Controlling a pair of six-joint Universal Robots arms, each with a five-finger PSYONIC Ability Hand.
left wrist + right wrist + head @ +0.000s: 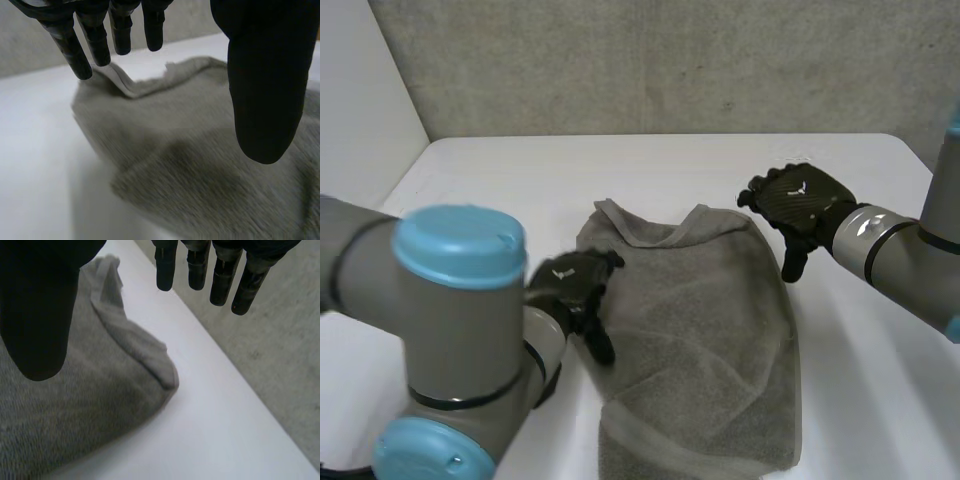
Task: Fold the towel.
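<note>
Fingers (120, 35) of the left hand (575, 285) hang straight, apart from the thumb and empty, at the nine-o'clock edge of the grey towel (705, 350). The right hand (800, 200), equally spread, hovers at two o'clock. Pinching only one rumpled corner would likely drag the towel askew across the white table (520, 170).

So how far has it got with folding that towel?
Hardly begun, I'd guess. Done: the towel seems loosely spread out on the table, though its far edge is rumpled. In hand: nothing is gripped; the left hand is open at the towel's left edge, and the right hand is open beside its far right corner. Left: smoothing that edge and all the folding.
</note>
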